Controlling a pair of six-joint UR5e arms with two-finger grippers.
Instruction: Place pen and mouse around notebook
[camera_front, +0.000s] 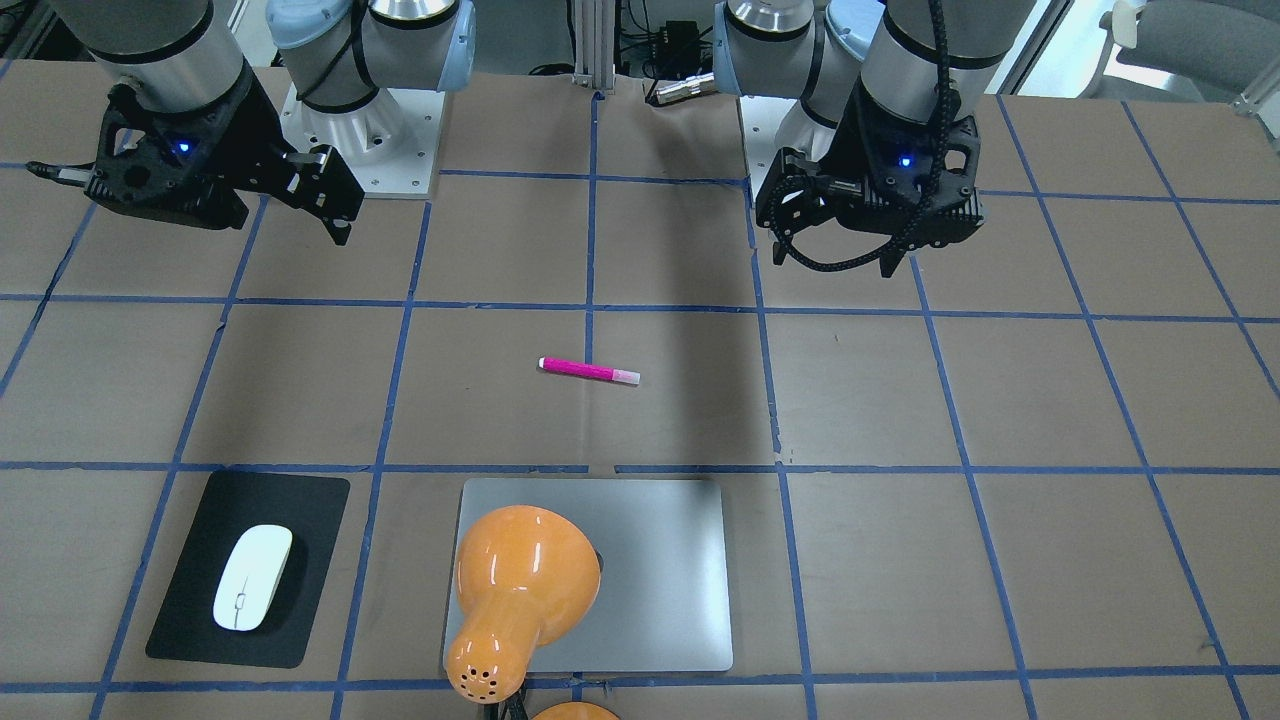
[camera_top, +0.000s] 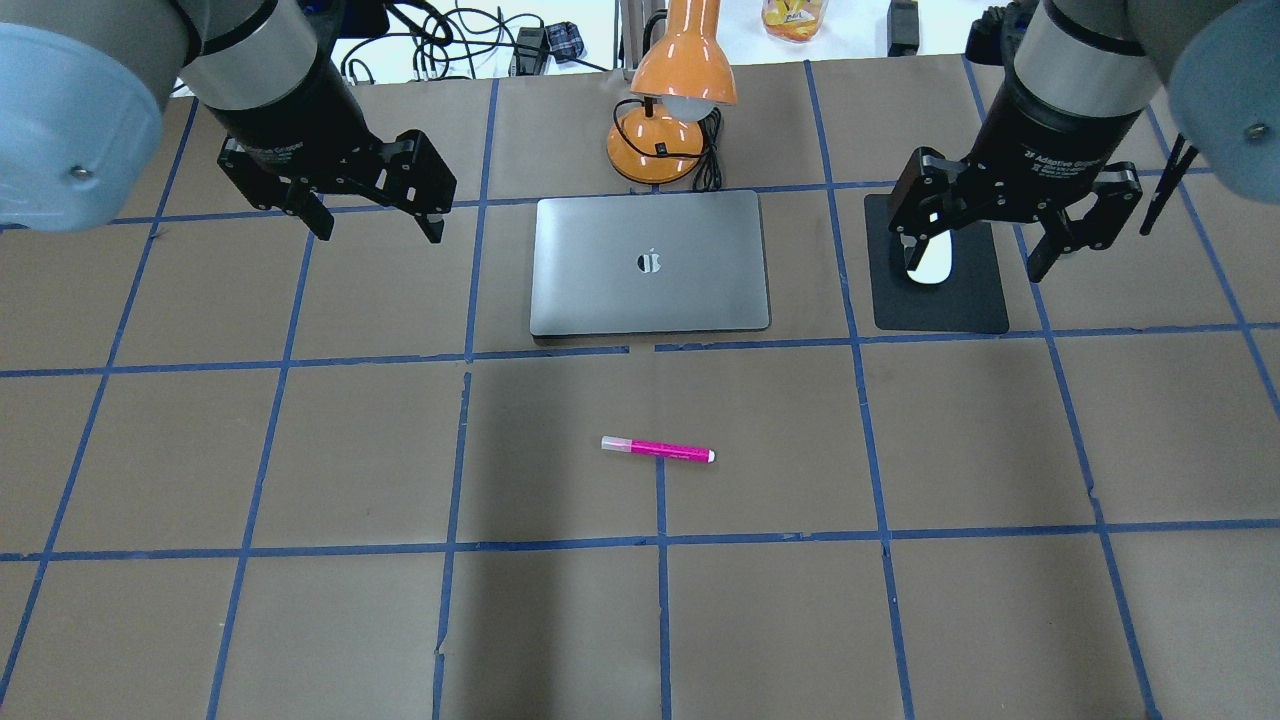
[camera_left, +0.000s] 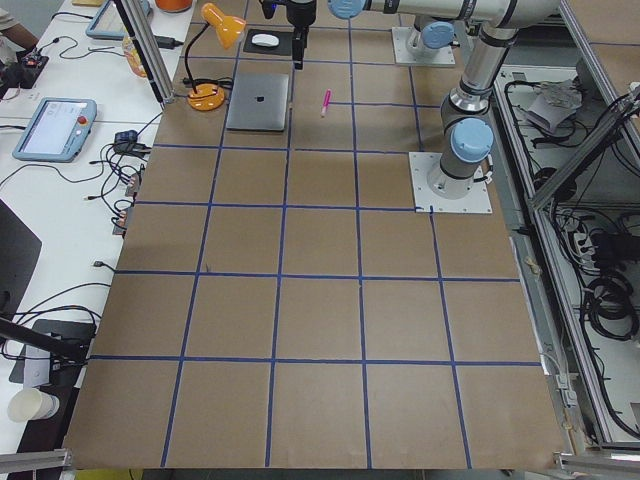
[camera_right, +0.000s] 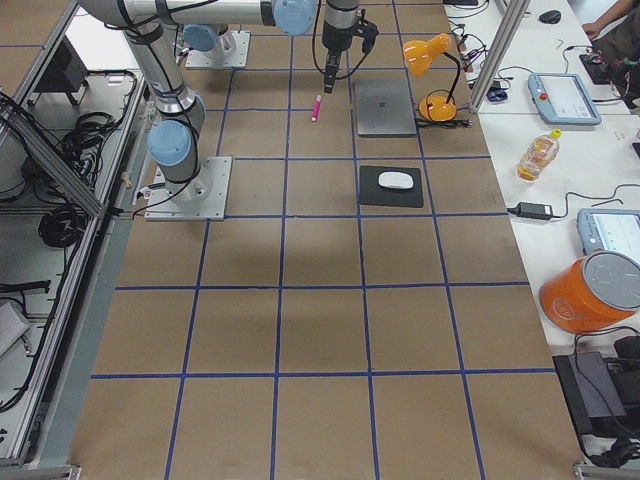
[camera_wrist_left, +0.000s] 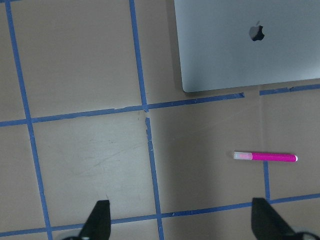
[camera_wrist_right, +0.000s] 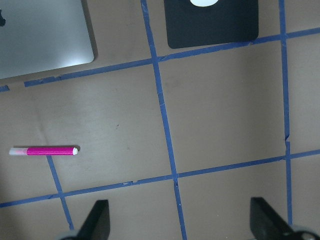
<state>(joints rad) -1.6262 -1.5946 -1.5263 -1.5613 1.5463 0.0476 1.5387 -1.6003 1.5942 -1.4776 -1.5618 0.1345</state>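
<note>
The left gripper (camera_top: 380, 225) stood wide open and empty, raised clear of the table. So did the right gripper (camera_top: 972, 262). This was judged a ready posture, with neither committed to an object. The pen (camera_top: 657, 450) lay flat across a blue tape line on the robot's side of the notebook (camera_top: 650, 300), well apart from it. The mouse (camera_front: 252, 577) rested on a black pad (camera_front: 190, 610) near the notebook, on the robot's right, so the right arm appeared better placed for it. An orange lamp (camera_front: 520, 580) overhung the notebook.
</note>
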